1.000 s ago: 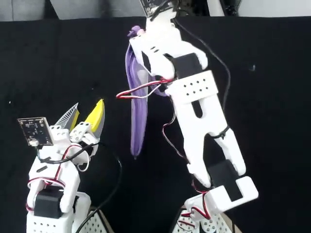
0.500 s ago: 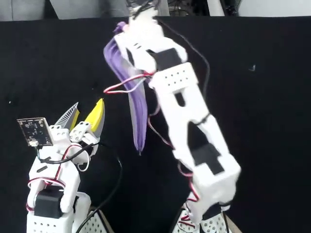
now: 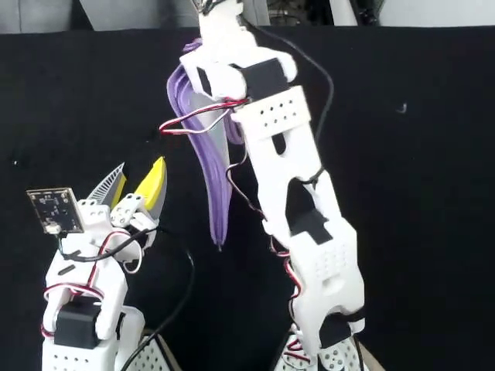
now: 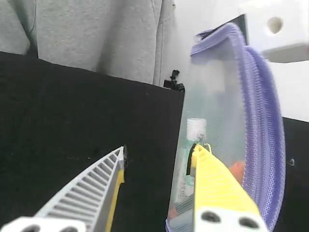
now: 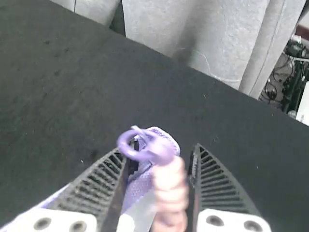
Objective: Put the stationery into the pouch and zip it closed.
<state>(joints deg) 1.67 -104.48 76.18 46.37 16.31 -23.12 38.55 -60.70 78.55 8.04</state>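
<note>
One purple pouch (image 3: 219,199) is loose between the open fingers of the right pincer (image 5: 160,151); the left pincer (image 4: 160,149) gapes near it.

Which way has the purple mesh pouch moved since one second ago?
Yes: the top of the purple mesh pouch swung toward the still left gripper; its tip hardly shifted.
</note>
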